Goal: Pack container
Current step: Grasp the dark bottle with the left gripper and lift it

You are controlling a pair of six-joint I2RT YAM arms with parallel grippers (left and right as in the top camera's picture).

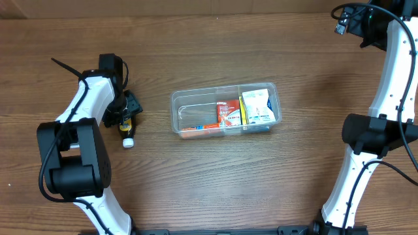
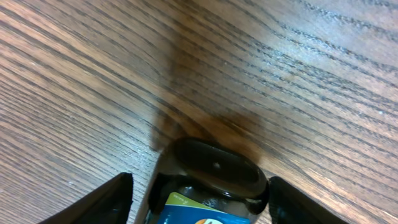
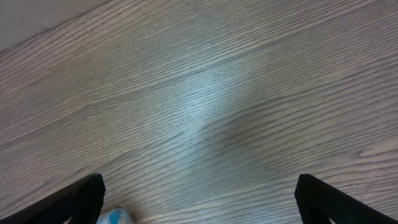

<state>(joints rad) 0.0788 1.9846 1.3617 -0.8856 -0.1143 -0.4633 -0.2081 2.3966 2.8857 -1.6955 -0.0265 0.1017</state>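
The clear container (image 1: 193, 109) lies at the table's middle and holds a red box (image 1: 228, 112), a white and blue packet (image 1: 257, 106) and an orange item (image 1: 199, 129). A small dark bottle (image 1: 125, 128) with a white cap lies on its side at the left. My left gripper (image 1: 128, 108) is low over it. In the left wrist view the bottle's dark base (image 2: 211, 171) sits between the open fingers (image 2: 196, 199), with a gap on the left side and the right finger close against it. My right gripper (image 1: 347, 19) is open and empty at the far right.
In the right wrist view the open fingers (image 3: 199, 202) frame bare wood, with a small pale blue object (image 3: 115, 217) at the bottom edge. The right arm's base (image 1: 372, 130) stands right of the container.
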